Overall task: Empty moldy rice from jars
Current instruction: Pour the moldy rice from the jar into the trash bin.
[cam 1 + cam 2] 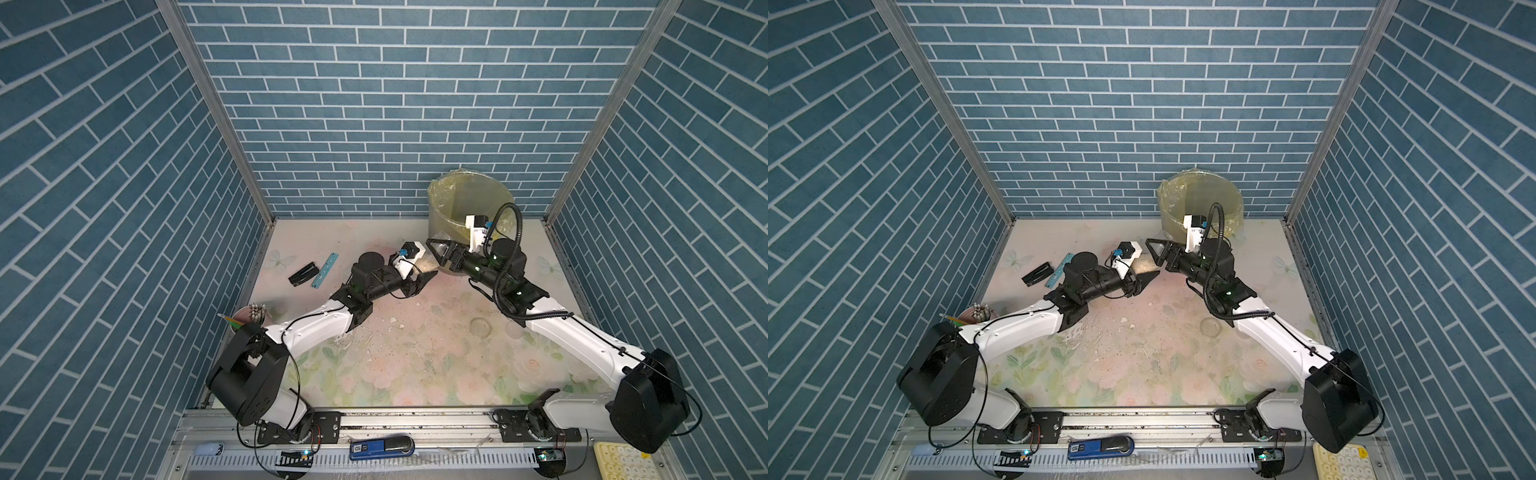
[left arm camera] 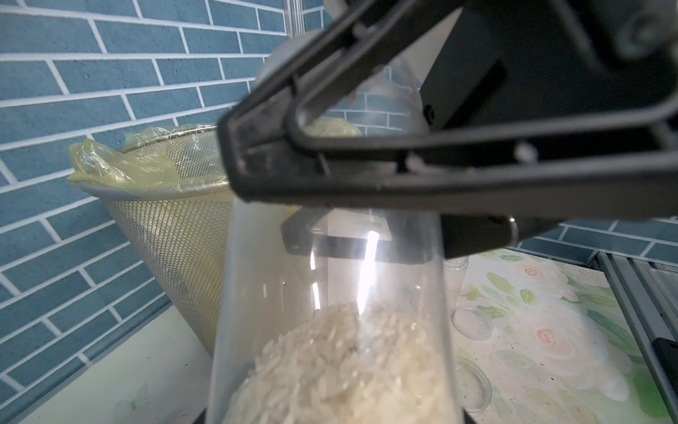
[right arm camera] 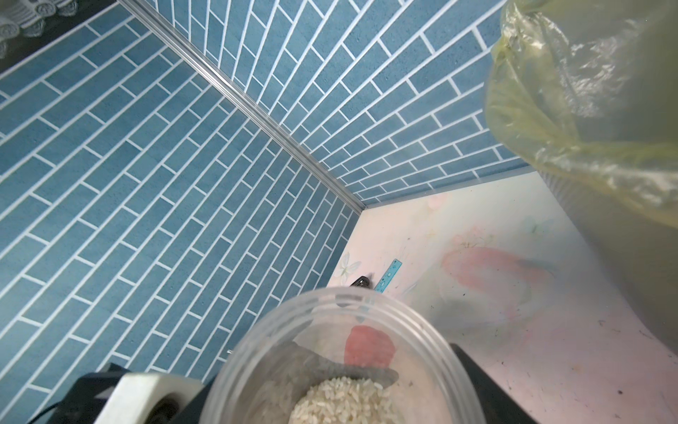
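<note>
Up at one o'clock stands the tall silver mesh bin lined with a crinkled yellow plastic bag [image 1: 455, 208] [image 1: 1183, 199] [image 2: 165, 227], bag edge folded over the rim. Over at ten o'clock, a flat black stapler-like piece [image 1: 303, 274] [image 1: 1037, 275] lies just beside a thin teal ruler [image 1: 325, 270] [image 1: 1059, 271] [image 3: 388, 275]. At eight o'clock, a pink cup stuffed with pencils [image 1: 249, 318] [image 1: 976, 313]. White crumbs [image 1: 392, 320] [image 1: 1124, 320] dot the middle of the pastel floral table cover [image 1: 415, 374] [image 1: 1142, 374]. Off the front edge, a blue handheld device [image 1: 380, 449] [image 1: 1100, 448] at six o'clock and a cream keypad [image 1: 623, 461] [image 1: 1345, 463] at five o'clock.
</note>
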Motion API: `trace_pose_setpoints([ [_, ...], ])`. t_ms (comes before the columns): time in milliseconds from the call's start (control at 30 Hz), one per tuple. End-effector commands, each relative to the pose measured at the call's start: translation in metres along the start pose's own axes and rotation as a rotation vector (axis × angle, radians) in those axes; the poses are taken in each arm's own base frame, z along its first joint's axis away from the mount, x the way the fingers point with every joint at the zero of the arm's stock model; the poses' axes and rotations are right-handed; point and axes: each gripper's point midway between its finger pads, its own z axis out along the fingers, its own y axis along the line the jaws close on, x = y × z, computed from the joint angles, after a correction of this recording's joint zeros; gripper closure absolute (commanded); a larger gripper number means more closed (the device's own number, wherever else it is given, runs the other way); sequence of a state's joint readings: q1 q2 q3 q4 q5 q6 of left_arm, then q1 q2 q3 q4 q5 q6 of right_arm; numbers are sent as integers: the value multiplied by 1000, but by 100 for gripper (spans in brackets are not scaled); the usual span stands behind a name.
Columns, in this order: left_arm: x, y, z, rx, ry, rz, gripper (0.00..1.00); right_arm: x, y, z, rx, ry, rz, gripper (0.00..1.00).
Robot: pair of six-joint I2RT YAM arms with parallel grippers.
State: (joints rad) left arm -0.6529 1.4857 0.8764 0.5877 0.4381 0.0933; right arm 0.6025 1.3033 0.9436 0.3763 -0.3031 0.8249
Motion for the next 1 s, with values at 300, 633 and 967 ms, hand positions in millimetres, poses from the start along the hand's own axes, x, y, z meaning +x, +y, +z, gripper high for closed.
trace_pose_setpoints([
  [300, -40, 7, -3, -46, -101, 34, 44, -13, 6, 2, 24, -27, -60, 67],
  [633, -66, 22, -8, -135, -138, 6, 0, -63, 24, 6, 59, -127, -134, 79],
  [967, -127, 46, -1, -202, -168, -202, 1, -152, 23, 11, 97, -223, 46, 83],
])
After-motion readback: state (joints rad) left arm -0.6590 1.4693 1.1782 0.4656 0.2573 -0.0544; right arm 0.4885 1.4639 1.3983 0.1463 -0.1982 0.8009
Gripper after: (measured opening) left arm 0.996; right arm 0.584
